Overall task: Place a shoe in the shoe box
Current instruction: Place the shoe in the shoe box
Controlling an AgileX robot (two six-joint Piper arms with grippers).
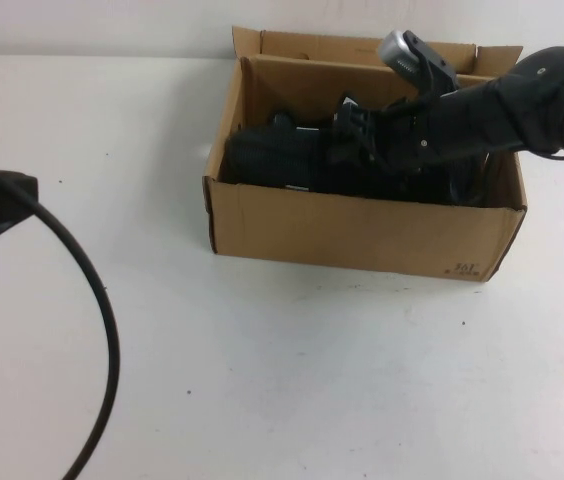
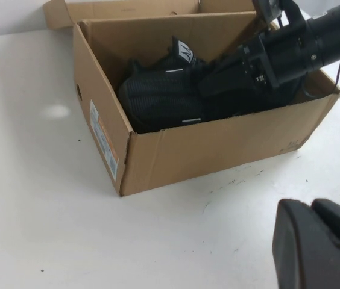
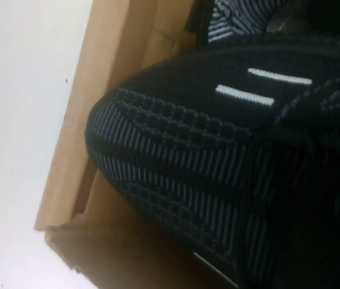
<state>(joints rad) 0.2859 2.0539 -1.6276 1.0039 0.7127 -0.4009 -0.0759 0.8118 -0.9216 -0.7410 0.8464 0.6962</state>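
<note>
Right gripper (image 1: 347,135): I am reaching with it from the right into the shoe box (image 1: 362,235), low over the shoe (image 1: 272,155); whether its fingers are apart or clamped I cannot tell. Inside the open box the shoe is lying with its toe toward the box's left wall, white dashes (image 3: 260,87) showing. Left gripper (image 2: 317,244): I am holding it above the white table (image 1: 262,380), well apart from the box; it is closed.
</note>
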